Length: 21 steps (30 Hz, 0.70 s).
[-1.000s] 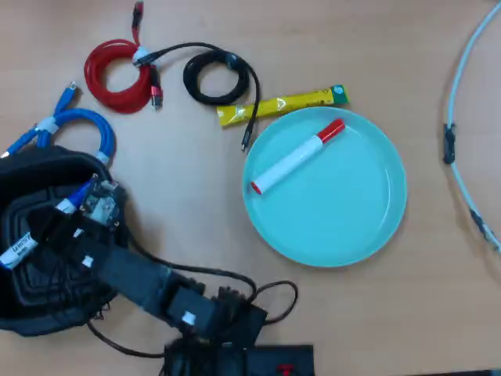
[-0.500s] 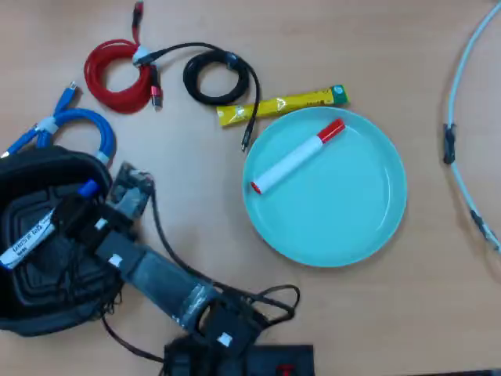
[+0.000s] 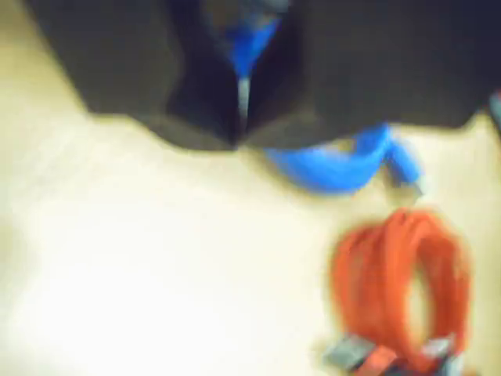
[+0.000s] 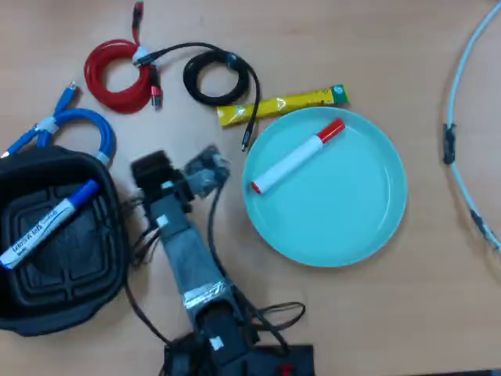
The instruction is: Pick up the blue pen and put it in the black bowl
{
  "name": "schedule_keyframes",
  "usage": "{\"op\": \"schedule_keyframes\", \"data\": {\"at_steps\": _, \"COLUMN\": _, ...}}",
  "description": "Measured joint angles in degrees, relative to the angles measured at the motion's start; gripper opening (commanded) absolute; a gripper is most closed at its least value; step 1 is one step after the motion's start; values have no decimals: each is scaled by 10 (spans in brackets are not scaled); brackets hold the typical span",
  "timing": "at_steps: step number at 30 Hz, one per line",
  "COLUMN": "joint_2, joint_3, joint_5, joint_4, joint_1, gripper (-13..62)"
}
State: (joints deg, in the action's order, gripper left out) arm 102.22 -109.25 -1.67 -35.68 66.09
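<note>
One job basically done: blue pen [image 4: 48,223] lies inside the black bowl [image 4: 94,301], claw [image 4: 153,174] beside it, closed and empty.

blue pen [image 4: 48,223] lying diagonally inside black bowl [image 4: 19,309], at table's left
</note>
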Motion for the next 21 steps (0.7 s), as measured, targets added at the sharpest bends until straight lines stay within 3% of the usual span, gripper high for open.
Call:
{"op": "schedule_keyframes", "data": {"at_steps": 9, "joint_2": 3, "joint_3": -266, "joint_5": 0, "joint_4": 124, "joint_1": 131, "gripper": -67}}
{"op": "schedule_keyframes", "data": {"at_steps": 21, "joint_2": 74, "joint_3": -436, "joint_5": 2, "joint_4": 300, "joint_1": 174, "gripper": -67}}
